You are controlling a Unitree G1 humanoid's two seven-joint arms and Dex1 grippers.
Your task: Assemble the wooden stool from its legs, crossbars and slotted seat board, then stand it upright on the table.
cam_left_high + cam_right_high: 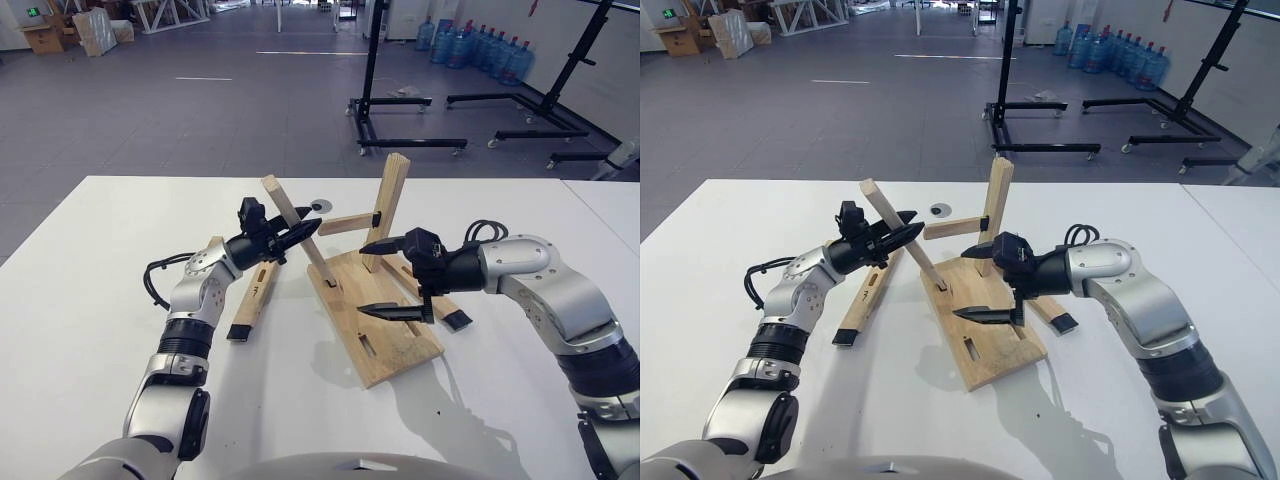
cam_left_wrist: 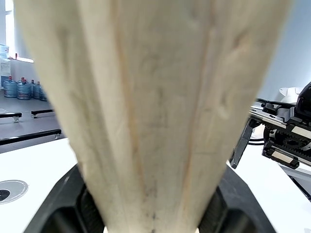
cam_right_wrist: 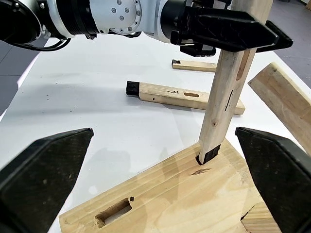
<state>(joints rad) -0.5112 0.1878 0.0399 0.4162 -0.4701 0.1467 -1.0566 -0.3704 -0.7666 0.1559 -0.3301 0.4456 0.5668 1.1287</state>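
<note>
The slotted seat board (image 1: 388, 345) lies flat on the white table. My left gripper (image 1: 303, 233) is shut on a slanted wooden leg (image 1: 283, 205) whose black-tipped foot sits in a slot (image 3: 210, 154) at the board's far-left corner. A second leg (image 1: 392, 195) stands in the board's far side, and a crossbar (image 1: 345, 225) juts from it toward the left. My right gripper (image 1: 388, 279) hangs open just above the board, its fingers one above the other with nothing between them. The held leg (image 2: 146, 111) is close up in the left wrist view.
A loose leg (image 1: 255, 295) lies on the table left of the board, and another (image 1: 443, 306) lies under my right wrist. A small round disc (image 1: 320, 206) sits near the table's far edge. Black wheeled stands (image 1: 400, 110) stand on the floor beyond.
</note>
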